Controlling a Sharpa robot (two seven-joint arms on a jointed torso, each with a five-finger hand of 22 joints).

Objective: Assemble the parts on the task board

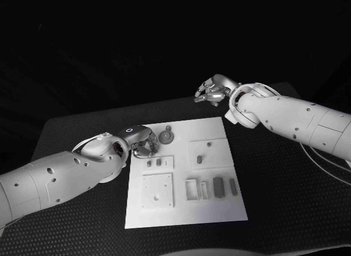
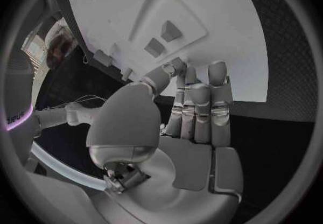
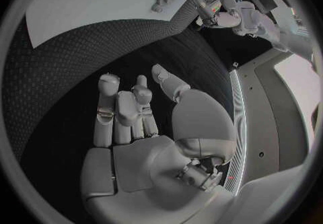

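As the left hand [image 1: 142, 145] stays nearly closed at the white flat task board [image 1: 222, 210]'s edge beside the grey round part [image 1: 167, 136], it should keep clear of that part, while the right hand [image 1: 215, 90], empty, waits well beyond the board.

1. The left hand [image 1: 142, 145] hangs over the far-left corner of the task board [image 1: 214, 210], crowding the small plate with two pegs [image 1: 159, 162] just beside its fingers.
2. A round part [image 1: 167, 136] lies right next to that hand, blocking a straight path along the board's far edge.
3. The right hand [image 1: 214, 90] sits off the board, over bare black table [image 1: 83, 122] beyond the far right corner, well apart from every part.
4. The board's right half is open from above; only low parts lie there: a square plate [image 1: 208, 154] and a row of upright blocks [image 1: 211, 188].
5. The near-left square plate [image 1: 157, 191] is unobstructed.
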